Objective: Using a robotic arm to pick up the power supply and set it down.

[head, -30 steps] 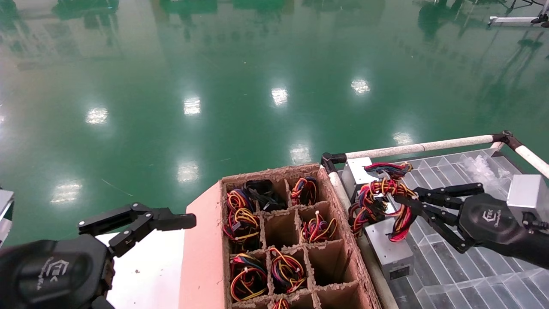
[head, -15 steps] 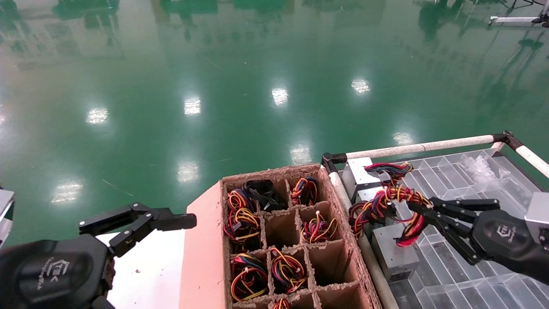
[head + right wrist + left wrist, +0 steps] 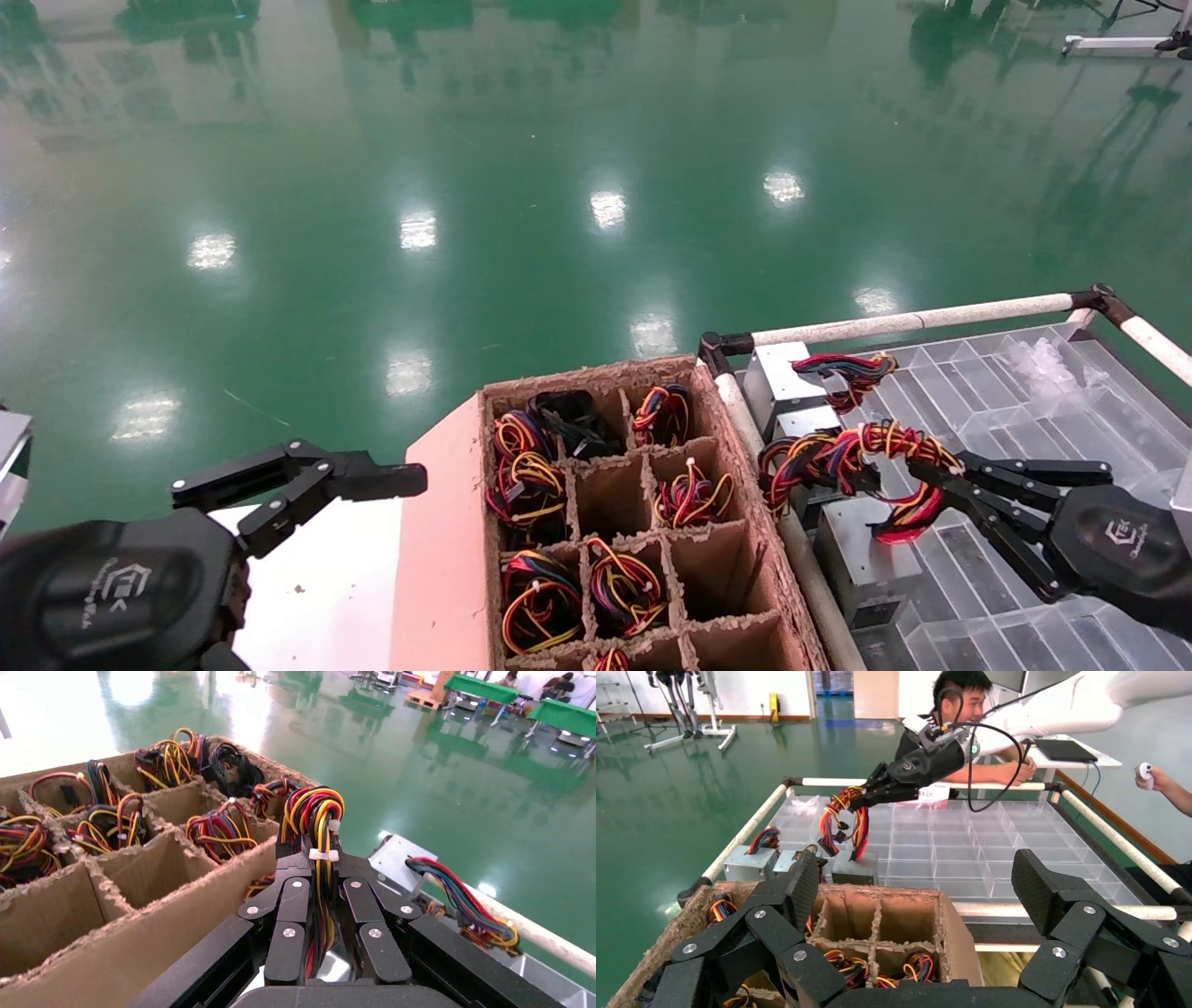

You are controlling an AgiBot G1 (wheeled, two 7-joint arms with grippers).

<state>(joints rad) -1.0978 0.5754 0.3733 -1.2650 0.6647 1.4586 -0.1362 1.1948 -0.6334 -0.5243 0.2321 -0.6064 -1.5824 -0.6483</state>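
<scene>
My right claw [image 3: 917, 485] is pinching the wire bundle [image 3: 852, 461] of the power supply [image 3: 861, 559], which sits on the clear divided tray [image 3: 1006, 391] just beside the cardboard box [image 3: 736, 596]. Another power supply [image 3: 778, 377] lies right behind it, close to the white rail [image 3: 913, 320]. The box's compartments hold more wire bundles. My left claw [image 3: 298, 485] hangs spread over the white table [image 3: 326, 596], well apart.

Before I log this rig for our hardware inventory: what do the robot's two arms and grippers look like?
Both match: the left gripper and right gripper have rounded black wrists bearing a white logo and long black linkage fingers studded with silver rivets. The left wrist view shows the right arm's white forearm and a looping black cable.
</scene>
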